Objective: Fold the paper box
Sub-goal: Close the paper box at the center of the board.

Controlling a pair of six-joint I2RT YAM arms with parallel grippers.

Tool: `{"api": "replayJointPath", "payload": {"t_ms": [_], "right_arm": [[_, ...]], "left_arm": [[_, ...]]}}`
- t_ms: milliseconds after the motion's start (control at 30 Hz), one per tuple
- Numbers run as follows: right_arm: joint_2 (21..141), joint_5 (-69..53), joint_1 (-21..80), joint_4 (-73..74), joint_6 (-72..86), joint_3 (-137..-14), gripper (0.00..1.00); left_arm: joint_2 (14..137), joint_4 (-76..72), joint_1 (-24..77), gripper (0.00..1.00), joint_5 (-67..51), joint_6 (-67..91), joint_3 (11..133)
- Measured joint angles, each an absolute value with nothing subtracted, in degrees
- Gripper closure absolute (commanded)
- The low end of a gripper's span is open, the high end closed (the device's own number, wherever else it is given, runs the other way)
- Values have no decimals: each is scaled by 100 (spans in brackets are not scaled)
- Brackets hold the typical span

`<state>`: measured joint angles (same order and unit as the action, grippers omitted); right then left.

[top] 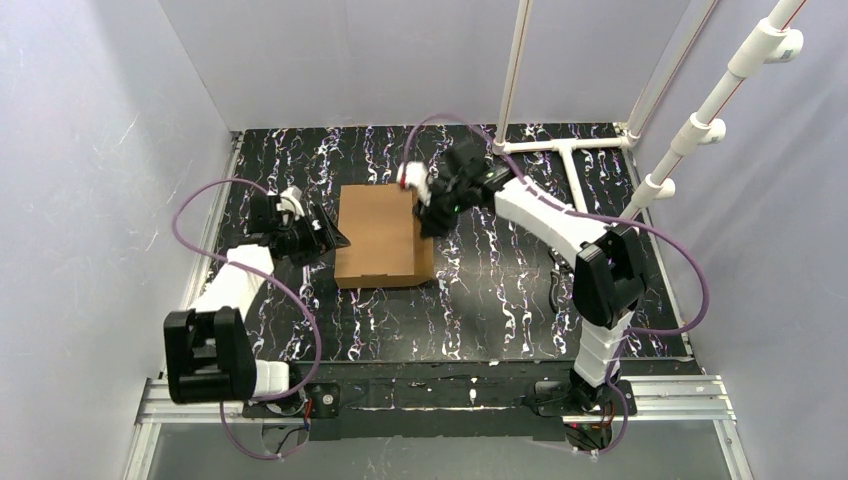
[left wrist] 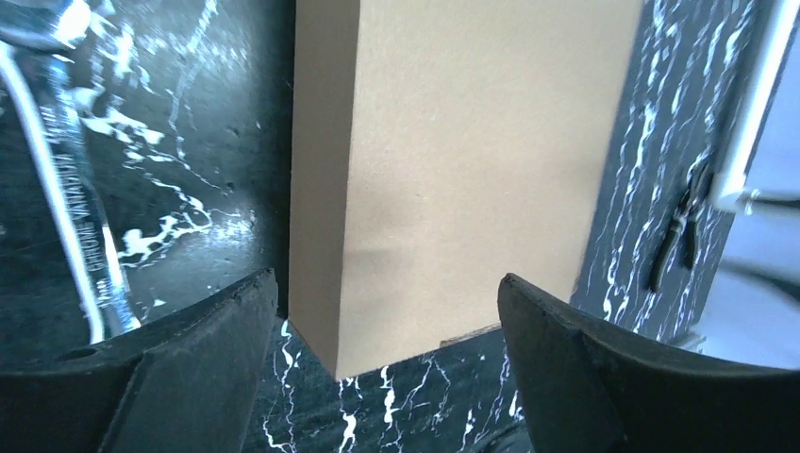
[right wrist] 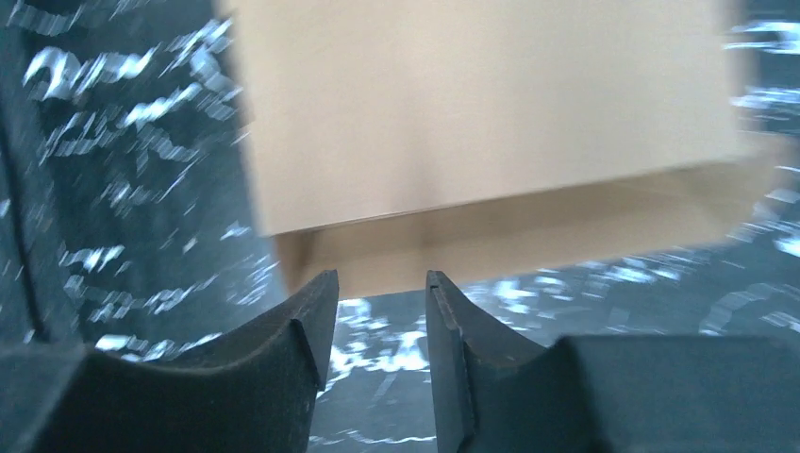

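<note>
Paper box [top: 383, 236], pliers [left wrist: 677, 236] well apart

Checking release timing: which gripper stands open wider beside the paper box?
The left gripper: its jaws spread well apart, facing the paper box. The right gripper shows only a narrow gap.

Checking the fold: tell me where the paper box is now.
In the top view the paper box lies, its right side still open, near the middle of the table, between the left hand by its left edge and the right hand by its far right corner.
</note>
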<state>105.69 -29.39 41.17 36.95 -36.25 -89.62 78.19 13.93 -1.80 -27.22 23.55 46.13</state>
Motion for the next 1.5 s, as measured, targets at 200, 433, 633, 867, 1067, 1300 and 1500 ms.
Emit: {"api": "replayJointPath", "payload": {"t_ms": [200, 433, 633, 867, 1067, 1300, 1500], "right_arm": [[10777, -2709, 3188, 2237, -2209, -9601, 99], [12040, -1868, 3291, 1205, -1135, -10541, 99], [13570, -1400, 3350, 1107, -803, -11841, 99], [14027, -1433, 3334, 1146, -923, -12503, 99], [14062, -1778, 3341, 1245, -1153, -12479, 99], [14062, -1946, 3350, 1389, -1514, -12274, 99], [14055, -1951, 3350, 1474, -1719, -12199, 99]], "left_arm": [[6720, 1411, -454, 24, -2604, 2423, 4491], [5590, 1693, -550, 61, -2456, 3135, 3809], [5092, 2093, -552, 73, -2471, 3909, 3153], [6077, 1774, -552, 74, -2773, 4351, 2801], [6532, 1483, -552, 74, -2917, 4466, 2755], [6982, 1199, -552, 73, -2945, 4521, 2768], [7395, 1120, -550, 73, -2928, 4584, 2790]]}}
